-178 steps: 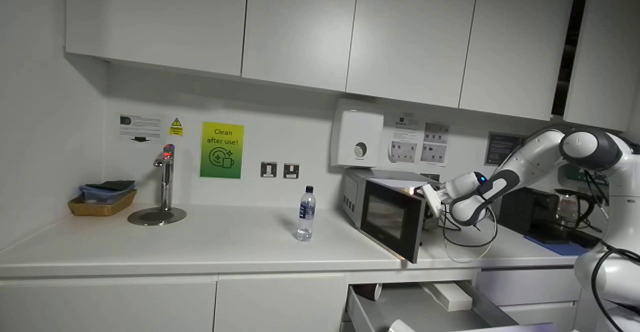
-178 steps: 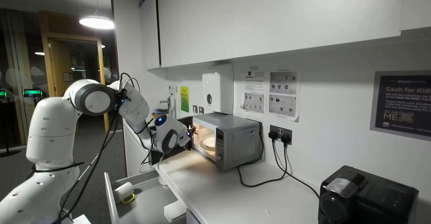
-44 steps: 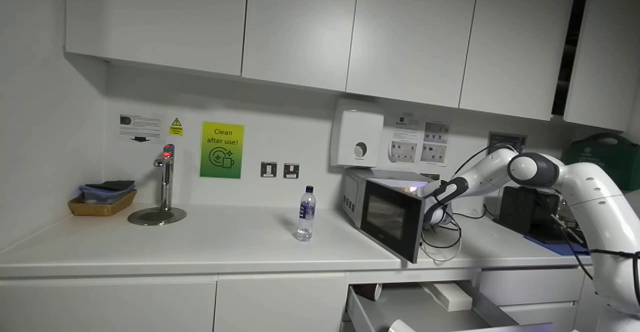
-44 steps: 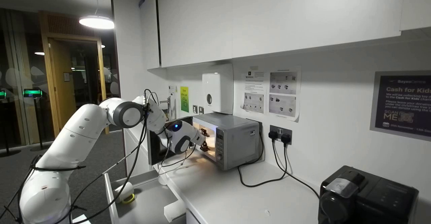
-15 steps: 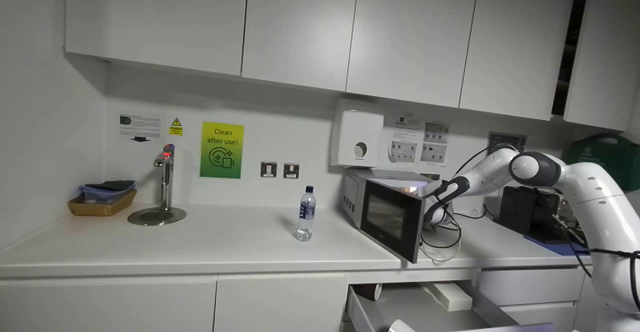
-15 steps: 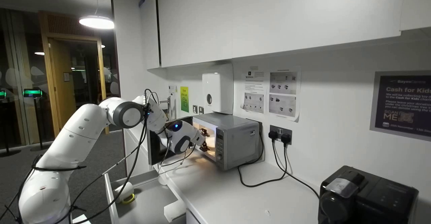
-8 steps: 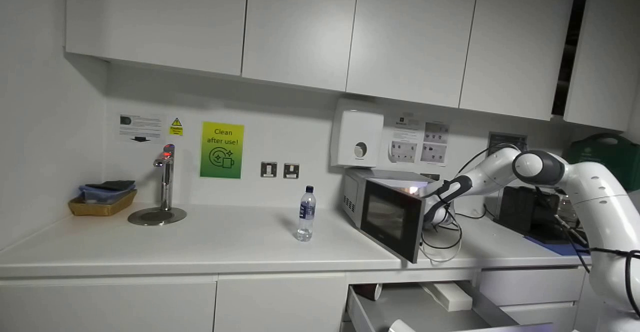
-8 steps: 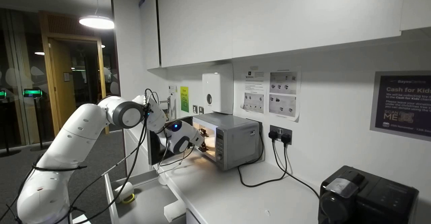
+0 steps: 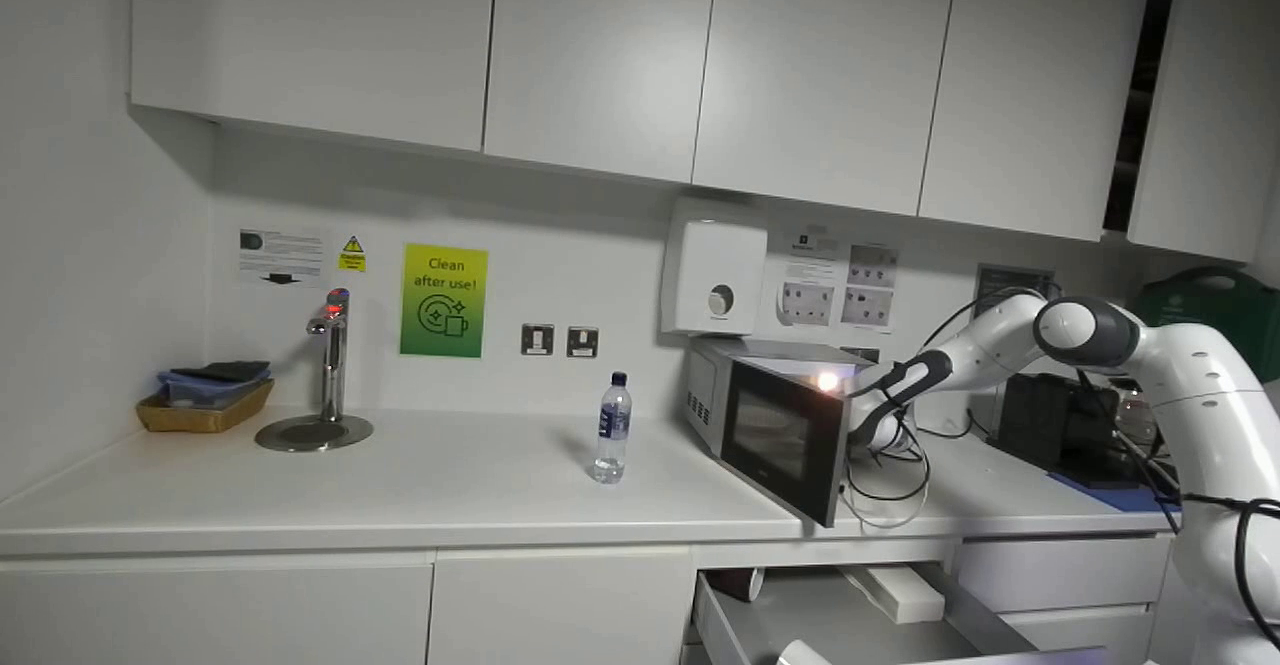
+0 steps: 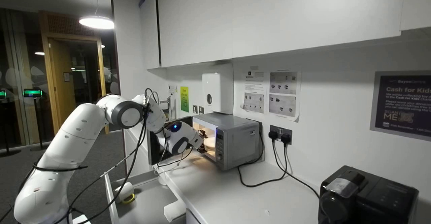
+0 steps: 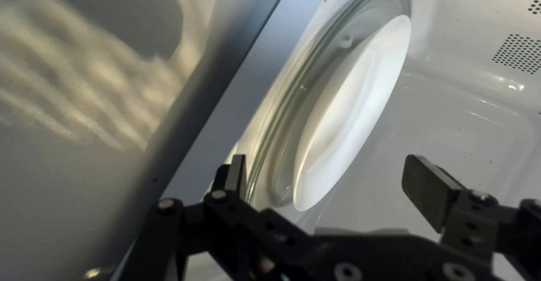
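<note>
Since the earliest frame, my arm (image 10: 74, 126) has come down and forward, and the gripper (image 11: 327, 179) now reaches in through the lit opening of the microwave (image 10: 239, 139). The fingers (image 11: 427, 188) are spread wide; in the wrist view a white dish (image 11: 359, 116) shows between and beyond them, resting on the glass turntable (image 11: 304, 87) inside. I cannot tell whether either finger touches the glass.

Around it, the white countertop (image 9: 450, 475) runs along the wall (image 9: 560, 245), and a warm glow (image 10: 191, 160) spills onto it in front of the microwave. The microwave door (image 9: 785, 435) stands swung open toward the counter's front edge. I can see a water bottle (image 9: 612, 435) standing upright on the counter, nearer the microwave than the tap (image 9: 335, 360), with a shallow basket (image 9: 190, 418) in the corner beyond. At the counter's other end, a black coffee machine (image 10: 367, 197) fills the near corner of an exterior view.

Below, a drawer (image 9: 815, 610) is pulled out, holding a yellow-handled white mug (image 10: 124, 192) tipped on its side and a white block (image 9: 905, 595). Pale cabinets (image 9: 600, 55) line the wall above, over a green poster (image 9: 443, 300) and a towel dispenser (image 9: 712, 275). Behind my arm the room opens out: dark carpet (image 10: 104, 146), a wooden door (image 10: 62, 92), and a round pendant lamp (image 10: 97, 22) glowing overhead.
</note>
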{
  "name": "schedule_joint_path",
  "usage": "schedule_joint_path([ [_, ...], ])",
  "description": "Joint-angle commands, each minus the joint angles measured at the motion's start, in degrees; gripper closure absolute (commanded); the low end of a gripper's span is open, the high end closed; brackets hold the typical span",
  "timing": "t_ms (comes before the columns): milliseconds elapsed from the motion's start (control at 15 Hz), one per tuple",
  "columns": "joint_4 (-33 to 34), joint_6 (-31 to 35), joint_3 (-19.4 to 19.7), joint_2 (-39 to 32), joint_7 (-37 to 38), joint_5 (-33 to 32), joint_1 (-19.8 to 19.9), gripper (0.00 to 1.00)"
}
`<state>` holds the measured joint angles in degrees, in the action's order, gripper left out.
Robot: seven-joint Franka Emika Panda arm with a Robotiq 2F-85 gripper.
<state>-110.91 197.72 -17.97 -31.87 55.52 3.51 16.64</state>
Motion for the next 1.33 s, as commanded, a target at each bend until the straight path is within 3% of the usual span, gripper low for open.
schedule_joint_path([
  [0,-2.19,-0.25,-1.81,2.36,0.75,-0.47,2.16,0.00],
  [1267,1.93,-0.72,-0.06,-0.80,0.00,0.30,-0.26,0.00],
])
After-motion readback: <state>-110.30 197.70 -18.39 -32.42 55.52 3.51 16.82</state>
